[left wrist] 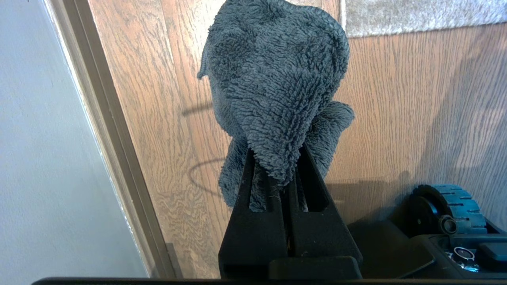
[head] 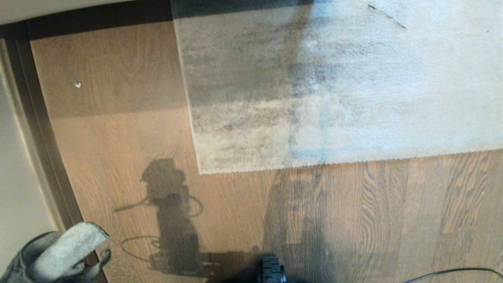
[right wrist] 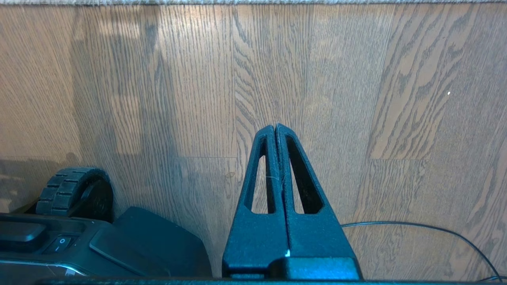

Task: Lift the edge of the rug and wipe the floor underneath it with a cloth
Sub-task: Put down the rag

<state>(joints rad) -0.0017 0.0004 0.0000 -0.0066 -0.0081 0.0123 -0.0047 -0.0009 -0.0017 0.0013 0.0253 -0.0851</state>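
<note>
The pale grey mottled rug (head: 334, 86) lies flat on the brown plank floor (head: 118, 157). Its near rug edge (head: 353, 160) meets a square corner (head: 201, 172) ahead of me. The fuzzy grey cloth (left wrist: 277, 79) bunches up out of my left gripper (left wrist: 276, 158), which is shut on it low at my left. In the head view that cloth (head: 59, 253) shows at the bottom left corner. My right gripper (right wrist: 275, 127) is shut with nothing in it, above bare floor (right wrist: 356, 99) short of the rug edge (right wrist: 253, 2).
A light wall (head: 15, 165) with a dark baseboard (head: 43, 137) runs along the left. My base's wheel (head: 271, 270) sits at the bottom centre. A thin black cable (head: 452, 272) lies on the floor at the bottom right. A small pale speck (head: 77, 84) rests on the planks.
</note>
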